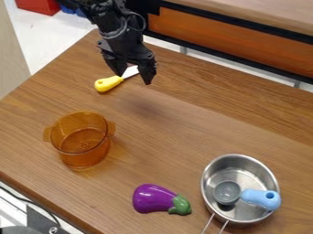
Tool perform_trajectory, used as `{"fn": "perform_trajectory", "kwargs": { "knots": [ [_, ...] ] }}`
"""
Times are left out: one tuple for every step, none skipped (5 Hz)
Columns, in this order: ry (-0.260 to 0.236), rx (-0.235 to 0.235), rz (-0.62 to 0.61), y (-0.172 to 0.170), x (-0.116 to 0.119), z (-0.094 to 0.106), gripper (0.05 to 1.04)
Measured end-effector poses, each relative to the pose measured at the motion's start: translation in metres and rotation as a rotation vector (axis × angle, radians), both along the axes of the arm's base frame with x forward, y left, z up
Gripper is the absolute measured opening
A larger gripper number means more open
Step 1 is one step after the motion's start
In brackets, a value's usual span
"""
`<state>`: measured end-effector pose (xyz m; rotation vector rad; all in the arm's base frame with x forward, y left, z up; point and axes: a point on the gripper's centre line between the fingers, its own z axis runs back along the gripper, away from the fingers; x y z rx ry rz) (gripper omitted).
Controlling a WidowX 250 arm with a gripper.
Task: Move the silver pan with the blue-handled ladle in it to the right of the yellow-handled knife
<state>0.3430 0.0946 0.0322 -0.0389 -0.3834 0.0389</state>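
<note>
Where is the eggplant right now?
In the camera view, the eggplant lies at the table's near side, right of and below the orange pot and just left of the metal pan.

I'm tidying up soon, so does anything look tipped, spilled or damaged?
Nothing stands out, and no spill or damage shows. The amber pot stands upright, the toy eggplant looks whole, and the blue-handled scoop rests in the metal pan. The yellow-handled utensil lies near the gripper.
</note>
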Motion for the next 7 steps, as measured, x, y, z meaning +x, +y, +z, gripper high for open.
{"fn": "perform_trajectory", "kwargs": {
  "knots": [
    [0.04,-0.016,-0.002,-0.003,-0.005,-0.011,0.995],
    [0.125,-0.037,-0.091,-0.025,-0.008,-0.007,0.995],
    [0.216,-0.069,-0.216,-0.057,-0.018,-0.003,0.995],
    [0.212,-0.091,-0.415,-0.095,-0.024,0.011,0.995],
    [0.219,-0.1,-0.515,-0.128,-0.032,0.006,0.995],
    [0.197,-0.08,-0.587,-0.157,-0.035,0.002,0.995],
    [0.19,-0.073,-0.633,-0.178,-0.039,-0.008,0.995]
  ]
}}
